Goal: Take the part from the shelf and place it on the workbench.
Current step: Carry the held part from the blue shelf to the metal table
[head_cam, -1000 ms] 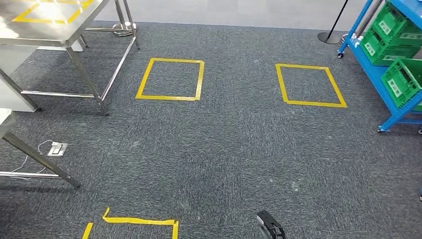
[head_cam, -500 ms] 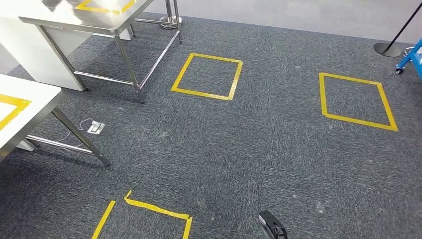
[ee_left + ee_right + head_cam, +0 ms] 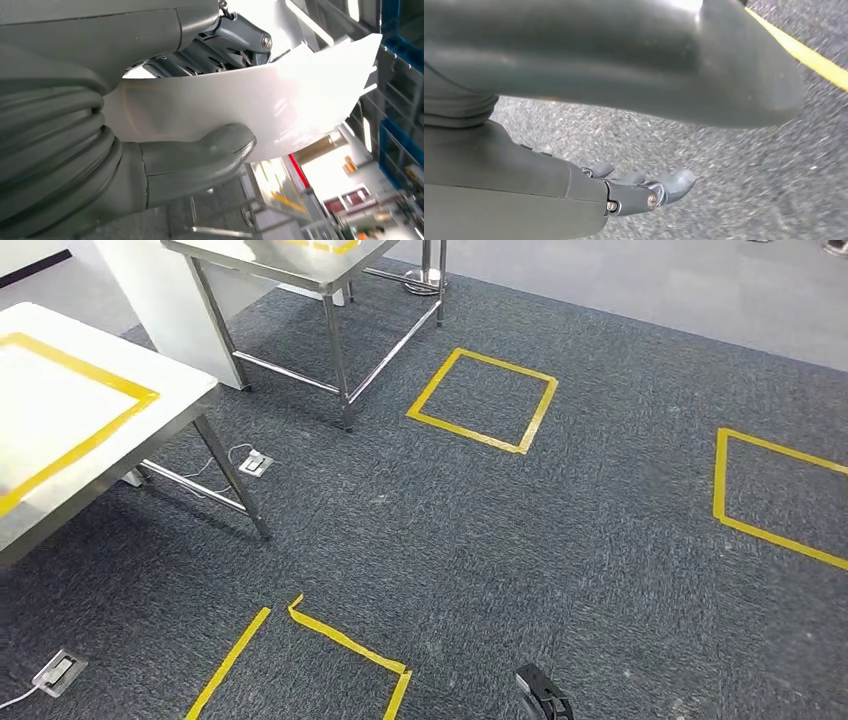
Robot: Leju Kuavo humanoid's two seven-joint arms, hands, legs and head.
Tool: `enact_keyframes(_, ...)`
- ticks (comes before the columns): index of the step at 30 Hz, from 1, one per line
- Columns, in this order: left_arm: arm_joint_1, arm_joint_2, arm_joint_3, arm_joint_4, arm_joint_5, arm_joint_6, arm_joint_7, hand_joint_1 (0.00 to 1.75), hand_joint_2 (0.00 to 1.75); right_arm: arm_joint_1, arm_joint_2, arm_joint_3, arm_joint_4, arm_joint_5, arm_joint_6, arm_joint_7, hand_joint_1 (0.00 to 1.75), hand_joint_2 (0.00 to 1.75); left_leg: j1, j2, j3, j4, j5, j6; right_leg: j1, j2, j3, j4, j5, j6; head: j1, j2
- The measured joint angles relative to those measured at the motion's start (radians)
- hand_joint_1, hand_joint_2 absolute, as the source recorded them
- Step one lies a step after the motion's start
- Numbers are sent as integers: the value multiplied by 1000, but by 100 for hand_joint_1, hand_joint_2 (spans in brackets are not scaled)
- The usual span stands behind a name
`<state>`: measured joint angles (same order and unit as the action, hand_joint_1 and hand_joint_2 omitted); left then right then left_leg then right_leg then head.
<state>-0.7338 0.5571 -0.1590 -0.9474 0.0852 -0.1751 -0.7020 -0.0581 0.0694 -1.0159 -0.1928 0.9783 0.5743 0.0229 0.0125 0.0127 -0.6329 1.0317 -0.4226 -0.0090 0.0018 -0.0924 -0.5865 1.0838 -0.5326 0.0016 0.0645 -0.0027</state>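
Head view, items listed left to right.

Workbench (image 3: pixel 150 405), at 9 o'clock: white top marked with a yellow tape outline, on steel legs. A floor socket plate (image 3: pixel 256 463) with a white cable lies on the carpet just beyond its near leg; a second plate (image 3: pixel 54 672) sits at 7 o'clock.

Steel table (image 3: pixel 300 265), at 11 o'clock: bare metal top with yellow tape on it, a white panel beside its legs.

Grey carpet (image 3: pixel 560 530) bearing yellow tape marks: an incomplete square (image 3: pixel 340 640) at 6 o'clock, a full square (image 3: pixel 482 400) at 12 o'clock, and a part-seen square (image 3: pixel 770 495) at 3 o'clock.

Left hand (image 3: pixel 190 100): grips the part (image 3: pixel 280 105), a thin, curved white plastic panel with a notched far edge. The thumb (image 3: pixel 220 150) presses one face and the darker fingers (image 3: pixel 235 40) press the other, so the panel is clamped between them, clear of the workbench.

Right hand (image 3: pixel 644 192): hangs above the carpet beside a yellow tape line, fingers (image 3: pixel 674 182) slightly curled and apart, holding nothing.
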Motion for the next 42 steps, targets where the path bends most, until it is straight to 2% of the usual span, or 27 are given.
enact_keyframes(2,-1,-1,1,-1,2,0,0,175,175,2,0,0,0,0,0,0,0,0,3,-23,-2,0,2,7,-5,61,-54,112,-55,8,5,0)
enact_keyframes(4,7,-1,1,-2,5,-1,0,175,175,6,0,0,0,0,0,0,0,0,3,-50,-4,0,2,10,-6,81,-110,215,-85,9,8,0)
enact_keyframes(5,13,1,2,-4,7,-2,0,175,175,7,0,0,0,0,0,0,0,0,3,-64,-4,1,2,9,-6,84,-119,223,-75,7,8,0)
enact_keyframes(7,21,5,5,-9,10,-2,0,175,175,7,0,0,0,1,0,0,0,0,4,-92,-5,2,4,6,-8,104,-84,133,-8,1,8,0)
enact_keyframes(8,22,6,8,-12,11,-2,0,175,175,7,0,0,0,1,0,0,0,0,4,-106,-6,3,4,3,-10,135,-55,67,21,-3,8,0)
enact_keyframes(10,25,8,12,-19,15,-2,0,175,175,7,-1,0,0,2,0,0,0,0,5,-133,-11,3,8,-9,-14,183,-17,-21,48,-6,8,0)
enact_keyframes(11,28,10,14,-21,17,-2,0,175,175,7,-1,0,0,2,0,0,0,0,7,-146,-14,1,11,-17,-13,189,-12,-33,45,-8,8,0)
enact_keyframes(13,37,20,17,-25,18,-2,0,175,175,5,-1,0,0,2,0,0,0,0,12,-166,-20,-6,18,-33,-12,163,-6,-41,49,-16,9,0)
enact_keyframes(14,41,26,18,-25,18,-2,0,175,175,4,-1,0,0,2,0,0,0,0,11,-149,-24,-2,15,-39,-13,149,-2,-46,53,-23,7,0)
enact_keyframes(15,42,30,20,-26,18,-1,0,175,175,3,0,0,0,2,0,0,0,0,9,-120,-35,18,1,-43,-14,134,2,-51,56,-29,5,0)
enact_keyframes(17,45,31,21,-28,18,2,0,175,175,6,0,0,0,2,-1,0,0,0,5,-48,-79,117,-53,-48,-12,104,6,-56,57,-38,0,0)
enact_keyframes(19,54,27,22,-29,17,4,0,175,175,7,0,0,0,2,-1,0,0,0,6,-24,-129,229,-97,-52,-10,73,6,-55,55,-42,-2,0)
enact_keyframes(20,59,26,22,-29,17,4,0,175,175,7,0,0,0,2,-1,0,0,0,6,-20,-136,249,-96,-52,-10,58,6,-54,54,-42,-2,0)
enact_keyframes(21,62,25,22,-29,16,4,0,175,175,6,0,0,0,3,-1,0,0,0,6,-16,-124,231,-79,-53,-10,44,6,-54,52,-42,-2,0)
enact_keyframes(22,63,25,23,-30,15,4,0,175,175,6,0,0,0,3,-1,0,0,0,6,-6,-96,181,-51,-51,-9,31,7,-52,49,-40,-2,0)
enact_keyframes(23,62,25,23,-31,13,4,0,175,175,5,0,0,0,3,-1,0,0,0,4,19,-60,117,-28,-49,-8,19,9,-50,45,-37,-2,0)
enact_keyframes(25,57,22,24,-32,7,4,0,175,175,5,0,0,0,3,-1,0,0,0,-5,58,-8,22,-5,-34,-1,-5,13,-46,37,-28,-1,0)
enact_keyframes(26,54,20,24,-32,4,4,0,175,175,4,0,0,0,3,-1,0,0,0,-9,65,-1,6,-6,-25,3,-17,15,-46,34,-23,-1,0)
enact_keyframes(29,52,17,24,-28,-2,4,0,175,175,0,0,0,0,2,-1,0,0,0,-8,30,-3,2,-2,-6,7,-46,21,-47,26,-11,1,0)
enact_keyframes(32,51,17,24,-27,-3,4,0,175,175,-1,0,0,0,1,-1,0,0,0,-4,19,-3,-1,1,0,6,-47,20,-44,21,-5,1,0)
enact_keyframes(33,51,17,24,-27,-3,4,0,175,175,-1,0,0,0,1,-1,0,0,0,-3,18,-3,-1,1,0,5,-43,19,-43,20,-4,1,0)
enact_keyframes(35,46,14,24,-26,-4,4,0,175,175,-1,0,0,0,1,0,0,0,0,-1,9,-4,-1,2,4,1,4,3,-2,-5,2,3,0)
enact_keyframes(37,40,-1,23,-23,-9,4,0,175,175,4,1,0,0,2,0,0,0,0,0,-31,-8,0,4,10,-4,66,-66,136,-56,9,7,0)
enact_keyframes(38,39,-8,22,-21,-12,5,0,175,175,5,1,0,0,2,0,0,0,0,0,-53,-9,1,5,12,-6,82,-88,173,-59,9,9,0)
enact_keyframes(39,39,-14,22,-20,-14,5,0,175,175,7,1,0,0,2,0,0,0,0,1,-76,-10,2,6,10,-8,94,-91,168,-40,8,10,0)
enact_keyframes(41,37,-17,22,-20,-16,6,0,175,175,6,0,0,0,2,0,0,0,0,2,-103,-13,6,8,3,-15,136,-34,36,22,4,9,0)
enact_keyframes(42,35,-21,22,-20,-17,6,0,175,175,6,1,0,0,2,0,1,0,0,3,-115,-16,7,9,-3,-17,157,-15,-9,36,3,9,0)
